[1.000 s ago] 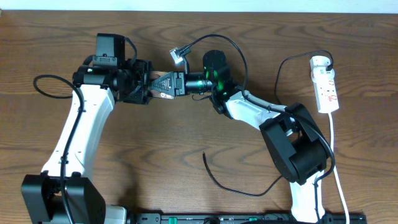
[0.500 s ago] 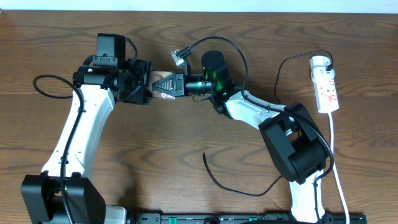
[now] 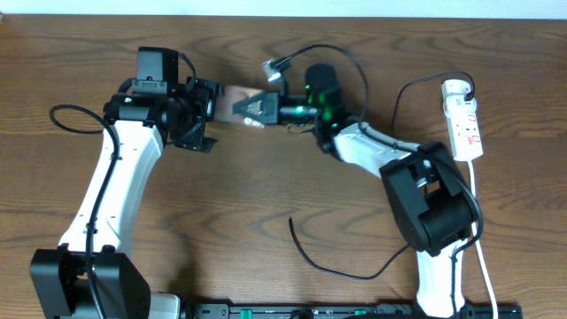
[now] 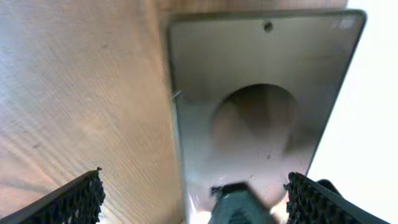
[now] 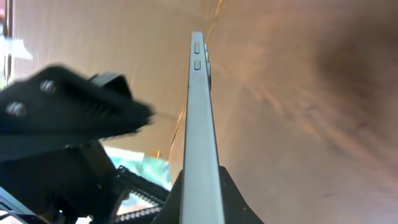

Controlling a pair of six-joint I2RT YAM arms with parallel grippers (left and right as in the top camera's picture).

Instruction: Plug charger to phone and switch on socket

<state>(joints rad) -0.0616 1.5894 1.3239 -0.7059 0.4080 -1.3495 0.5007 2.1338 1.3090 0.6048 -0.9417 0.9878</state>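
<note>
The phone [image 3: 232, 101] is a silver-grey glossy slab held above the table at the back, between my two grippers. My right gripper [image 3: 263, 108] is shut on its right end. In the right wrist view the phone [image 5: 200, 118] stands edge-on between the right gripper's fingers [image 5: 200, 202]. My left gripper [image 3: 205, 115] is open, its fingers spread on either side of the phone's left end. The left wrist view shows the phone's flat face [image 4: 261, 106] between the wide-apart fingers [image 4: 193, 199]. The charger cable [image 3: 396, 133] runs from the socket [image 3: 465, 120], and its free end [image 3: 292, 223] lies on the table.
The socket's white cord [image 3: 478, 230] runs down the right edge. A white adapter [image 3: 456, 87] sits in the strip's far end. A black robot cable [image 3: 62, 120] loops at the left. The wooden table's far edge [image 3: 283, 14] is just behind the grippers.
My right gripper has carried the phone to the right and towards the table's back. The left gripper's fingers now stand apart from the phone.
</note>
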